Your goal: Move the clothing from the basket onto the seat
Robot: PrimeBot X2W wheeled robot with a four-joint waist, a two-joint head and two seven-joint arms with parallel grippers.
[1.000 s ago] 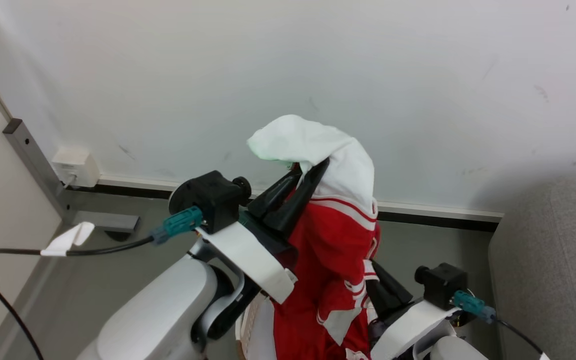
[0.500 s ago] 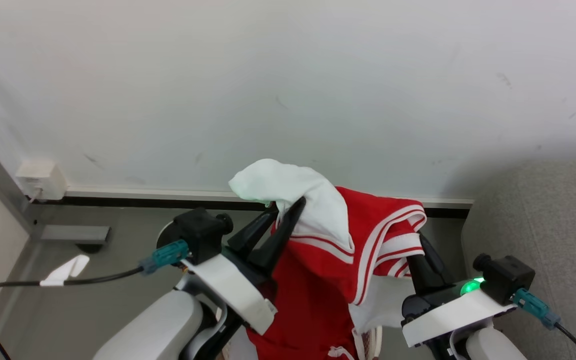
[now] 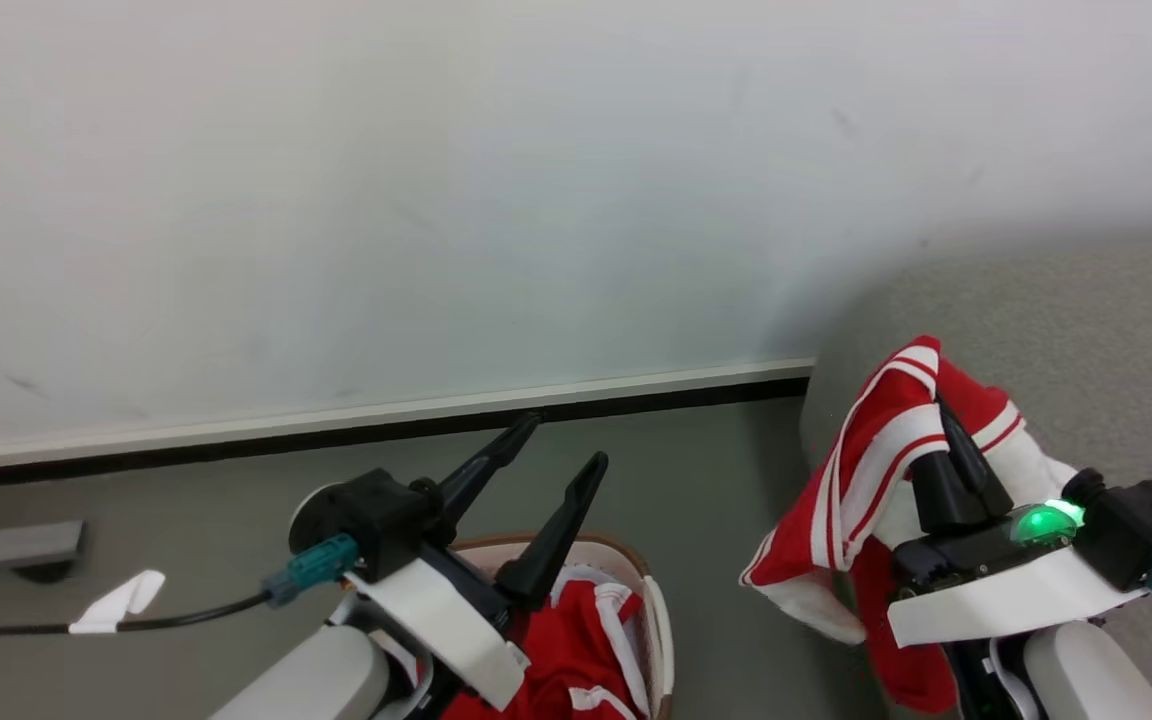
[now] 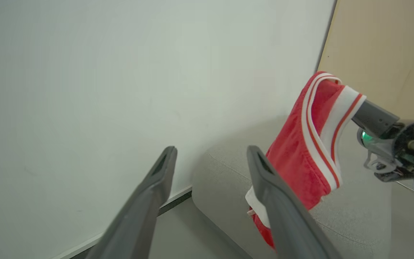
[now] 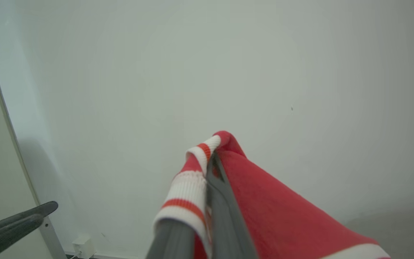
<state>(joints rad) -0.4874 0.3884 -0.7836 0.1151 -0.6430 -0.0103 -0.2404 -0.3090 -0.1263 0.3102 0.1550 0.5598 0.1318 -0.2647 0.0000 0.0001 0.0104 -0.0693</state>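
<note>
**Left pincer.** In the head view the left pincer [image 3: 561,447] stands at the lower centre, its two dark fingers spread wide and pointing up toward the wall [image 3: 536,180]. Nothing lies between them. The left wrist view confirms this: the left pincer [image 4: 211,150] is spread, with bare wall and floor behind it. A black cable [image 3: 136,622] with a teal plug runs off its wrist to the left.

**Basket.** The basket [image 3: 658,620] sits on the grey floor [image 3: 716,480] directly below the left pincer, partly hidden by that arm. Its brown rim and perforated white side show. A heap of red clothing [image 3: 566,655] with white stripe trim lies inside it.

**Right pincer.** The right pincer [image 3: 948,445] is at the lower right, fingers pressed together and pinching a red-and-white garment [image 3: 861,480]. A green light [image 3: 1041,521] glows on its wrist. In the right wrist view the right pincer [image 5: 212,169] has the striped white cuff folded over one finger and the red body of the garment [image 5: 271,208] falling off the other side.

**Seat.** The seat [image 3: 1096,340] fills the right side of the head view, against the wall. The held garment hangs at the seat's rounded left end – the left wrist view shows the garment [image 4: 297,158] in front of the grey seat [image 4: 225,172], draped from the right pincer [image 4: 367,116]. Whether the cloth touches the upholstery cannot be told.
</note>
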